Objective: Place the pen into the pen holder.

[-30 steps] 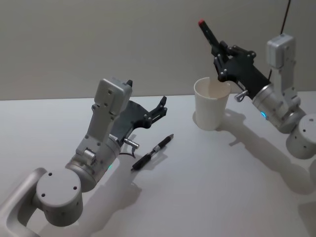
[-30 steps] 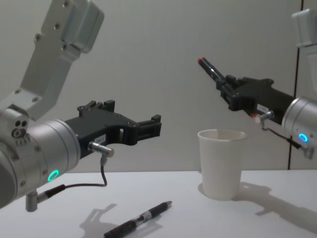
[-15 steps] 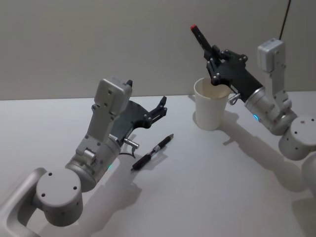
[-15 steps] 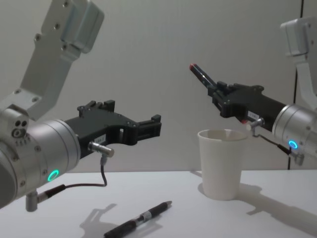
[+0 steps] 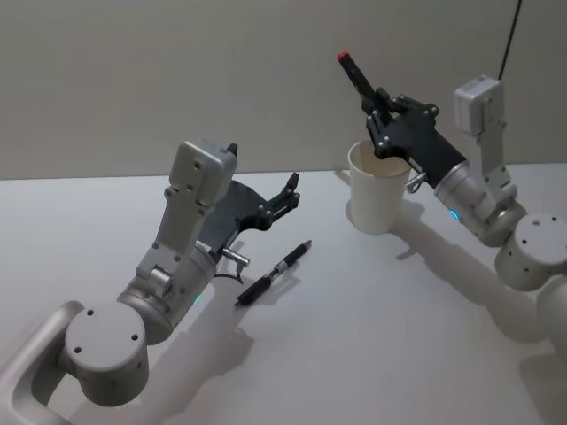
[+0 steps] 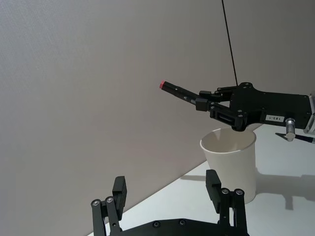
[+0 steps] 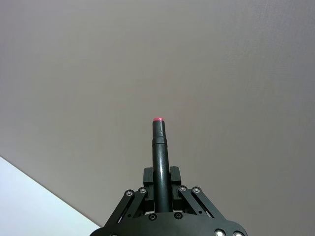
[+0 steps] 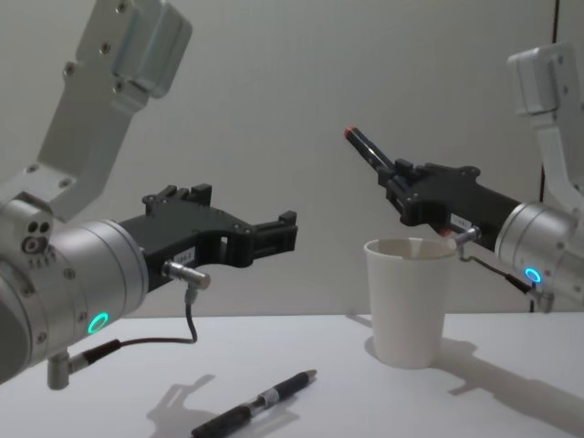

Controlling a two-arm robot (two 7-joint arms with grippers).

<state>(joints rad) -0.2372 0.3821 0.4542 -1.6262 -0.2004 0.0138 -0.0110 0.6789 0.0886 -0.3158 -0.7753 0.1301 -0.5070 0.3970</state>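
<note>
A black pen with a red end (image 5: 357, 75) sticks up at a slant out of my right gripper (image 5: 383, 108), which is shut on it. The gripper hangs just above the rim of the pen holder, a white paper cup (image 5: 379, 190) standing upright on the table. In the chest view the pen (image 8: 367, 152) points up and left over the cup (image 8: 408, 301). The right wrist view has the pen (image 7: 160, 152) clamped between the fingers. A second black pen (image 5: 275, 272) lies flat on the table. My left gripper (image 5: 288, 193) hovers open a little above it.
The white table (image 5: 372, 336) runs back to a plain grey wall. A dark cable (image 6: 229, 44) hangs down behind the right arm. My left arm's grey body (image 5: 177, 257) takes up the near left of the table.
My right gripper has carried the red-ended pen leftward and slightly down, from higher above the cup to just above its rim. The left arm and the pen on the table have not moved.
</note>
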